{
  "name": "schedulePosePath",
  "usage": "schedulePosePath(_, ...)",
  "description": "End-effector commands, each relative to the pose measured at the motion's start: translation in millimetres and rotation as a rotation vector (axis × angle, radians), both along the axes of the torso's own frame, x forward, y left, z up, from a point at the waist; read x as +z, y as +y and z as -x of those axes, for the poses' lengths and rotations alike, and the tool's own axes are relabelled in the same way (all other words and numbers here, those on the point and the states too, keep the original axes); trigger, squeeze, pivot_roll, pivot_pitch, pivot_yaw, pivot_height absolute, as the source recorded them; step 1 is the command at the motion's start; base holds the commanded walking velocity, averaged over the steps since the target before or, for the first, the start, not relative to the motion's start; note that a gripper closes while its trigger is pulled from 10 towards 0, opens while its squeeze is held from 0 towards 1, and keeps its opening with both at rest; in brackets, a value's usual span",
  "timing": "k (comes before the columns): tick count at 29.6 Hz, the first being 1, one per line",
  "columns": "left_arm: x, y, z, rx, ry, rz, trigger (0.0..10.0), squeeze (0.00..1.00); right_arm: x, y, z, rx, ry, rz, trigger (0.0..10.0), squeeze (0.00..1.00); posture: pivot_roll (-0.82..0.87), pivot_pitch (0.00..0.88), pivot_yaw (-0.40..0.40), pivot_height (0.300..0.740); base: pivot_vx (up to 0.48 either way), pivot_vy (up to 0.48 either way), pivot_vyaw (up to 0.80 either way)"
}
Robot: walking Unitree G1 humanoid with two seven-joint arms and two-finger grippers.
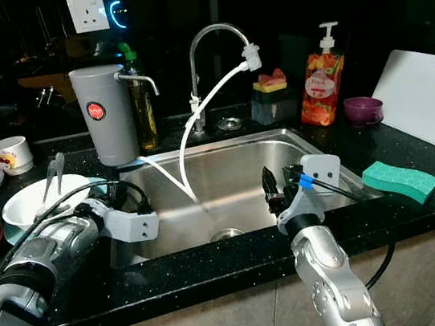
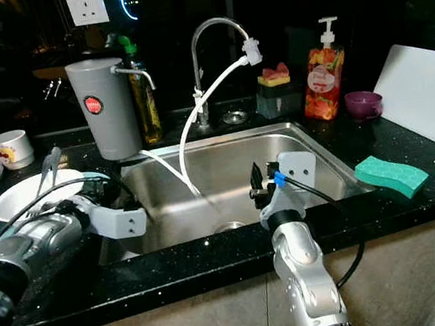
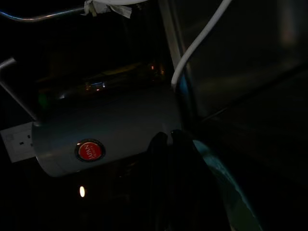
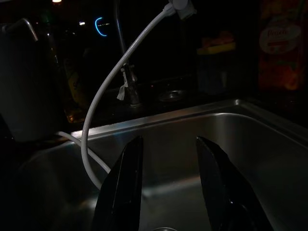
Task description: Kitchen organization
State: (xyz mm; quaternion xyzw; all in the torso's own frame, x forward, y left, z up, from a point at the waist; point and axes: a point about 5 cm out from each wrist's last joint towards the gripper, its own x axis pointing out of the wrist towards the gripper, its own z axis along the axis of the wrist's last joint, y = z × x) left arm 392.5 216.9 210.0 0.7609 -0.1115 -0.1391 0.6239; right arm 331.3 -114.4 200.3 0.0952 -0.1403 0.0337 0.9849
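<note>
My right gripper hangs open over the front of the steel sink, holding nothing; in the right wrist view its fingers stand apart above the basin. My left gripper sits at the sink's left rim, just in front of the grey water filter canister. Seen from the left wrist, its dark fingers are pressed together, with a teal plate rim beside them. Whether they touch the plate is too dark to tell. A white hose runs from the faucet into the sink.
A white bowl with cutlery and a mug stand left of the sink. A green sponge, purple cup, soap dispenser and white cutting board are on the right. An oil bottle stands behind the canister.
</note>
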Motion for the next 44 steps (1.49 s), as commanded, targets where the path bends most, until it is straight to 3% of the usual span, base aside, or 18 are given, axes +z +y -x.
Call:
schedulePosePath(1,10.4,-10.1,-3.4,-0.037,-0.081,0.006,7.6,0.0,1.5,0.9,-0.1,0.006,-0.004,-0.005,10.0,0.0,0.17,0.003,-0.041,0.74,0.0,0.0,0.0)
schedulePosePath(2,10.4,-10.1,-3.4,-0.037,-0.081,0.006,7.6,0.0,1.5,0.9,-0.1,0.006,-0.004,-0.005,10.0,0.0,0.17,0.003,-0.041,0.74,0.0,0.0,0.0)
schedulePosePath(3,13.6,-12.6,-4.1,-0.049,-0.111,0.012,10.0,0.0,1.5,0.9,0.0,0.006,-0.004,-0.004,10.0,0.0,0.17,0.003,-0.041,0.74,0.0,0.0,0.0)
schedulePosePath(8,32.3,-25.1,-5.9,-0.105,-0.228,0.076,10.0,0.0,0.9,1.0,0.0,0.007,-0.002,-0.004,10.0,0.0,0.17,0.005,-0.043,0.74,0.0,0.0,0.0)
schedulePosePath(13,42.7,-34.7,-5.7,-0.144,-0.241,0.18,10.0,0.0,0.6,0.7,0.5,0.006,0.0,-0.003,10.0,0.0,0.17,0.006,-0.043,0.74,0.0,0.0,0.0)
schedulePosePath(18,51.3,-54.9,-2.2,-0.237,-0.214,0.365,10.0,0.0,0.5,0.7,0.6,0.008,0.001,0.0,10.0,0.0,0.16,0.006,-0.046,0.74,0.0,0.0,0.0)
schedulePosePath(21,52.6,-69.4,1.7,-0.293,-0.137,0.541,10.0,0.0,0.6,0.7,0.8,0.01,0.0,0.002,10.0,0.0,0.16,0.008,-0.048,0.74,0.0,0.0,0.0)
schedulePosePath(24,52.7,-73.0,2.8,-0.306,-0.113,0.585,10.0,0.0,0.6,0.7,1.0,0.011,-0.001,0.002,10.0,0.0,0.16,0.008,-0.048,0.74,0.0,0.0,0.0)
schedulePosePath(26,49.1,-76.4,-1.3,-0.251,0.008,0.829,10.0,0.0,3.3,-0.1,1.1,0.008,-0.01,-0.001,10.0,0.0,0.16,0.008,-0.05,0.74,0.0,0.0,0.0)
schedulePosePath(28,49.1,-76.4,-1.3,-0.251,0.008,0.829,10.0,0.0,3.3,-0.1,1.1,0.008,-0.01,-0.001,10.0,0.0,0.16,0.008,-0.05,0.74,0.0,0.0,0.0)
schedulePosePath(29,47.8,-76.5,-2.5,-0.239,0.045,0.902,10.0,0.23,4.2,-0.3,1.1,0.007,-0.013,-0.002,10.0,0.0,0.16,0.008,-0.05,0.74,0.0,0.0,0.0)
schedulePosePath(31,47.8,-76.5,-2.5,-0.239,0.045,0.902,10.0,0.23,4.2,-0.3,1.1,0.007,-0.013,-0.002,10.0,0.0,0.16,0.008,-0.05,0.74,0.0,0.0,0.0)
schedulePosePath(32,46.8,-78.1,-2.8,-0.233,0.099,1.019,10.0,1.0,5.0,-0.7,1.5,0.006,-0.016,-0.003,10.0,0.0,0.15,0.009,-0.045,0.74,0.0,0.0,0.0)
schedulePosePath(35,44.0,-79.6,-2.4,-0.229,0.149,1.132,10.0,1.0,5.3,-1.2,1.9,0.004,-0.017,-0.003,10.0,0.0,0.15,0.01,-0.046,0.74,0.0,0.0,0.0)
schedulePosePath(37,40.7,-79.7,-0.6,-0.223,0.216,1.321,10.0,1.0,4.8,-1.5,2.9,0.003,-0.014,-0.002,10.0,0.0,0.15,0.015,-0.047,0.74,0.0,0.0,0.0)
schedulePosePath(41,42.1,-78.3,0.2,-0.224,0.211,1.367,10.0,1.0,4.3,-1.4,3.4,0.004,-0.012,0.0,10.0,0.0,0.14,0.018,-0.048,0.74,0.0,0.0,0.0)
schedulePosePath(42,52.0,-69.8,3.9,-0.201,0.129,1.443,10.0,0.0,3.8,-1.3,4.3,0.006,-0.01,0.002,10.0,0.0,0.14,0.027,-0.047,0.74,0.0,0.0,0.0)
schedulePosePath(44,55.4,-63.9,5.6,-0.158,0.079,1.458,10.0,0.0,3.9,-1.1,4.9,0.006,-0.009,0.002,10.0,0.0,0.14,0.03,-0.045,0.74,0.0,0.0,0.0)
